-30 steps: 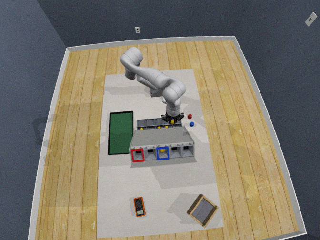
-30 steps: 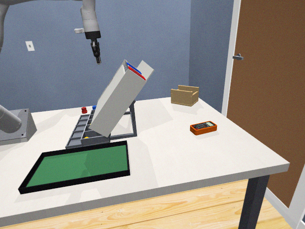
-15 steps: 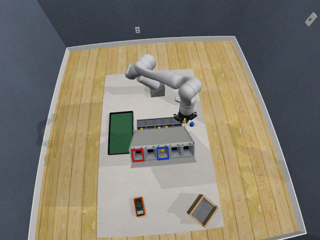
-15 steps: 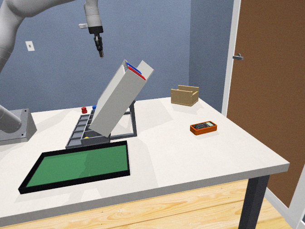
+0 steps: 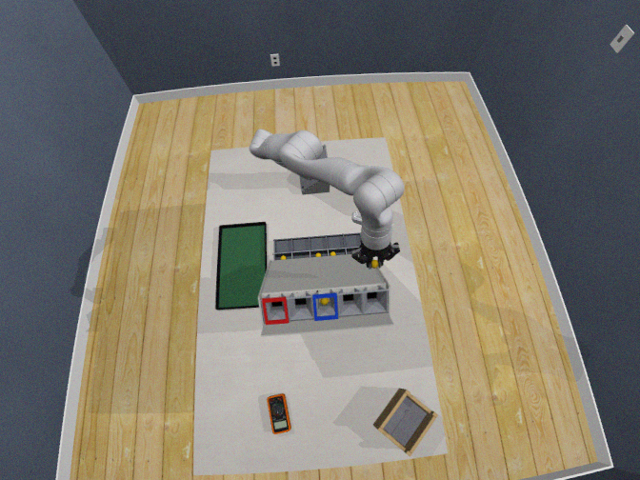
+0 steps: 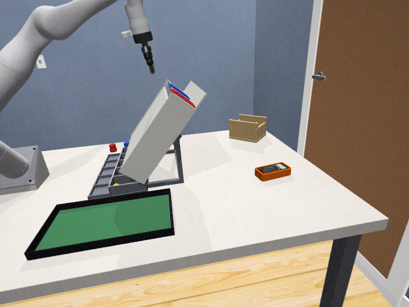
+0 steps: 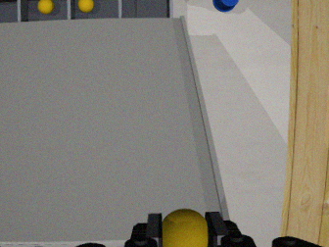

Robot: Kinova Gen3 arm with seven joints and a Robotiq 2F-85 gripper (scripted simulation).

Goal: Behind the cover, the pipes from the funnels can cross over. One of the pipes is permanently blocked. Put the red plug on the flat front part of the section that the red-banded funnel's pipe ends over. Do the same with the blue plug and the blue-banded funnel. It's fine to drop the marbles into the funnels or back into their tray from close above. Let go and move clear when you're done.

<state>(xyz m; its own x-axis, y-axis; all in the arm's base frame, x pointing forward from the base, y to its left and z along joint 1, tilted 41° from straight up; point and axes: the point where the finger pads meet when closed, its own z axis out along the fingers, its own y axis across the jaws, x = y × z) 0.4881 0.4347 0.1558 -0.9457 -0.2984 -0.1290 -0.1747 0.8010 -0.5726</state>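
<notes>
The gripper (image 5: pixel 374 262) (image 6: pixel 151 72) (image 7: pixel 183 230) grips a yellow marble (image 5: pixel 374 263) (image 7: pixel 185 231); the rightmost funnel (image 5: pixel 372 304) lies near its six o'clock in the top view.

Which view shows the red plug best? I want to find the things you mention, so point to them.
Exterior: the red plug (image 6: pixel 112 147) shows whole there, upright on the table beside the tray. Top doesn't show it; the arm (image 5: pixel 376 227) covers that area. Wrist doesn't show it either, only the blue plug (image 7: pixel 225 4), cut by the frame edge.
</notes>
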